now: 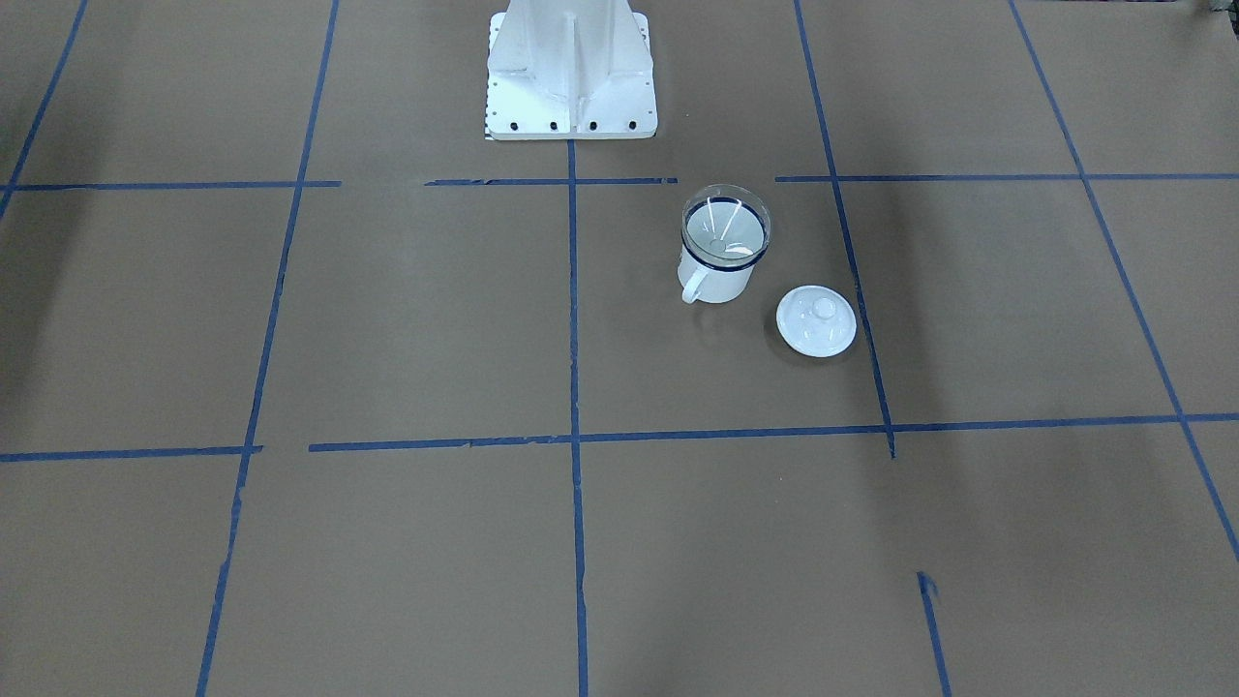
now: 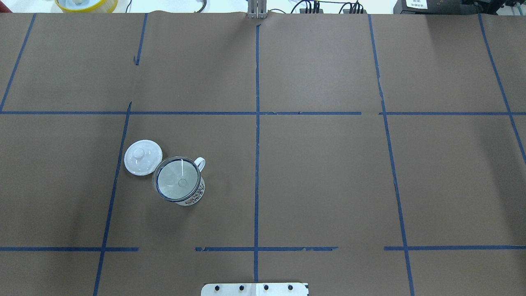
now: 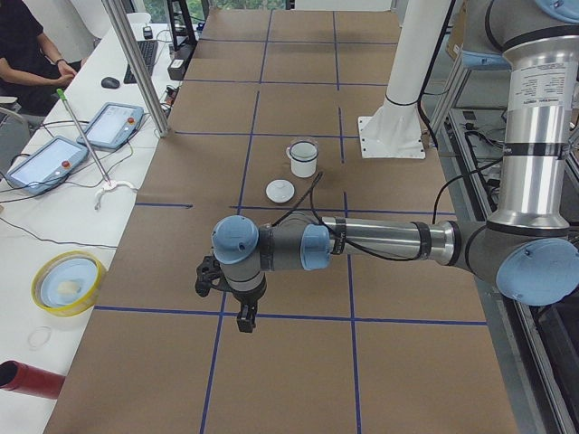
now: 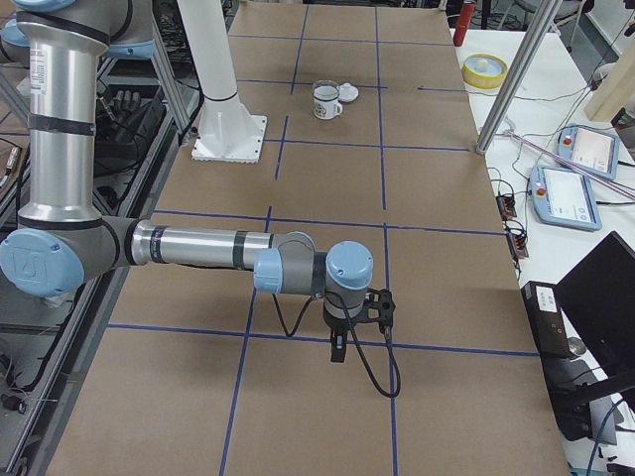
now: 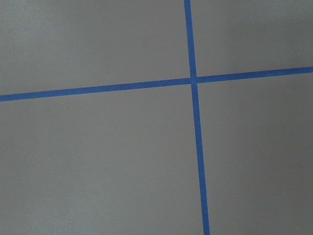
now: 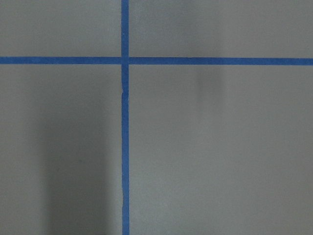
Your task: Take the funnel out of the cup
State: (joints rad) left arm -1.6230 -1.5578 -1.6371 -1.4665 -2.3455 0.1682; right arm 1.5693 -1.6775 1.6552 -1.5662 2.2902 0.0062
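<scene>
The clear funnel (image 1: pixel 726 225) sits upright in the white mug (image 1: pixel 716 276) with the dark blue rim, its handle toward the operators' side. In the overhead view the funnel (image 2: pixel 177 179) fills the cup's (image 2: pixel 196 195) mouth on the table's left half. My left gripper (image 3: pixel 244 318) hangs over the table far from the cup (image 3: pixel 303 158) and shows only in the exterior left view. My right gripper (image 4: pixel 337 349) shows only in the exterior right view, far from the cup (image 4: pixel 325 99). Both grippers are open.
A round white lid (image 1: pixel 816 320) with a knob lies flat beside the cup, also in the overhead view (image 2: pixel 142 157). A white post (image 1: pixel 571 77) stands close by. A yellow bowl (image 3: pixel 68 282) and teach pendants (image 3: pixel 43 163) sit on the side bench.
</scene>
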